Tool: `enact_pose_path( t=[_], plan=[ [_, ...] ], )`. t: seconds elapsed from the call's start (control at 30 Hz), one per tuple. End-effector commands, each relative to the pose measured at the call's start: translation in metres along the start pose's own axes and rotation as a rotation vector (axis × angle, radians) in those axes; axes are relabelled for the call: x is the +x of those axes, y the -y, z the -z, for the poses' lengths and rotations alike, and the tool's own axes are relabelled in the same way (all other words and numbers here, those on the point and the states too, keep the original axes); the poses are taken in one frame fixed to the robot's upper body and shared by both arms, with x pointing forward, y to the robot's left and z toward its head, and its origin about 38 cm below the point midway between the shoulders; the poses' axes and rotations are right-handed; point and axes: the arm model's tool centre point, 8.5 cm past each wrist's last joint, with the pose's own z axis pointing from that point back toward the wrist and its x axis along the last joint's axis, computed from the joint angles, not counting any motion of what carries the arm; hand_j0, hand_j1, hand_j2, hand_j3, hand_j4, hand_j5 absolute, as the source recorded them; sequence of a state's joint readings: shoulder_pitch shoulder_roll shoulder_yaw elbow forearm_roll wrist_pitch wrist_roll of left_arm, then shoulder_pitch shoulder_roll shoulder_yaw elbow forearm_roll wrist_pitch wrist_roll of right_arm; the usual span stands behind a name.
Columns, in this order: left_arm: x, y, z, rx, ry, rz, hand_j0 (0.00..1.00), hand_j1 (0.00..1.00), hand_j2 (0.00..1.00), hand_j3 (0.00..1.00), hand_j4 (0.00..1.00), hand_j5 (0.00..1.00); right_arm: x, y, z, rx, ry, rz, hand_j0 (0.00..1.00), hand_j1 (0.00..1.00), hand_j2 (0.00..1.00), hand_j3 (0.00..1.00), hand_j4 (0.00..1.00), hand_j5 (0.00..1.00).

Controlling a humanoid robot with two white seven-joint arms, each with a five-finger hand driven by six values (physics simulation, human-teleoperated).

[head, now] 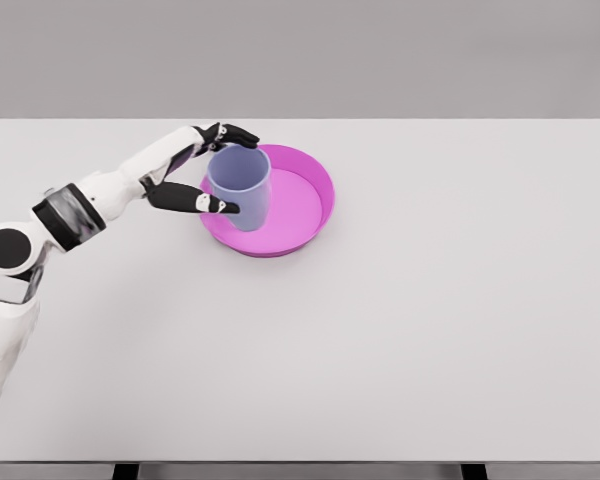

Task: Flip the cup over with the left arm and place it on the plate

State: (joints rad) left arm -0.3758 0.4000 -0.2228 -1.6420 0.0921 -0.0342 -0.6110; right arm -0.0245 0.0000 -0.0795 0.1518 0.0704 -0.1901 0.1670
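Note:
A pale blue-lilac cup stands upright, mouth up, in the left part of a magenta plate on the white table. My left hand reaches in from the left and wraps the cup: the thumb lies along its near side and the other fingers curl round its far rim. The cup's base rests on or just above the plate floor; I cannot tell which. The right arm does not show.
The white table spreads wide to the right and front of the plate. Its front edge runs along the bottom of the view, with dark legs below it. A grey wall stands behind.

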Motion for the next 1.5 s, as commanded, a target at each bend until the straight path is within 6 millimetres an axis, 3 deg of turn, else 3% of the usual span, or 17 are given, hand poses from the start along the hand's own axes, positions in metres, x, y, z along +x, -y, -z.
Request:
enact_pose_path(
  t=[0.0, 0.3, 0.83, 1.17, 1.23, 1.47],
  plan=[
    [0.002, 0.004, 0.005, 0.003, 0.029, -0.018, 0.74, 0.74, 0.74, 0.74, 0.74, 0.74, 0.000, 0.000, 0.000, 0.000, 0.000, 0.000, 1.00, 1.00, 1.00, 1.00, 1.00, 1.00],
    [0.000, 0.007, 0.010, 0.011, 0.030, -0.029, 0.74, 0.74, 0.74, 0.74, 0.74, 0.74, 0.001, 0.000, 0.000, 0.000, 0.002, 0.000, 1.00, 1.00, 1.00, 1.00, 1.00, 1.00],
    [-0.031, 0.006, 0.010, 0.028, -0.054, -0.068, 0.75, 0.75, 0.75, 0.75, 0.75, 0.75, 0.000, 0.000, 0.000, 0.000, 0.000, 0.000, 1.00, 1.00, 1.00, 1.00, 1.00, 1.00],
    [-0.029, 0.000, 0.016, 0.031, -0.051, -0.063, 0.75, 0.75, 0.75, 0.75, 0.75, 0.75, 0.000, 0.000, 0.000, 0.000, 0.000, 0.000, 1.00, 1.00, 1.00, 1.00, 1.00, 1.00],
    [-0.042, 0.003, 0.018, 0.028, -0.079, -0.093, 0.75, 0.75, 0.75, 0.75, 0.75, 0.75, 0.000, 0.000, 0.000, 0.000, 0.000, 0.000, 1.00, 1.00, 1.00, 1.00, 1.00, 1.00],
    [-0.045, 0.008, 0.024, 0.023, -0.099, -0.072, 0.75, 0.75, 0.75, 0.75, 0.75, 0.75, 0.000, 0.000, 0.000, 0.000, 0.000, 0.000, 1.00, 1.00, 1.00, 1.00, 1.00, 1.00]
  ],
)
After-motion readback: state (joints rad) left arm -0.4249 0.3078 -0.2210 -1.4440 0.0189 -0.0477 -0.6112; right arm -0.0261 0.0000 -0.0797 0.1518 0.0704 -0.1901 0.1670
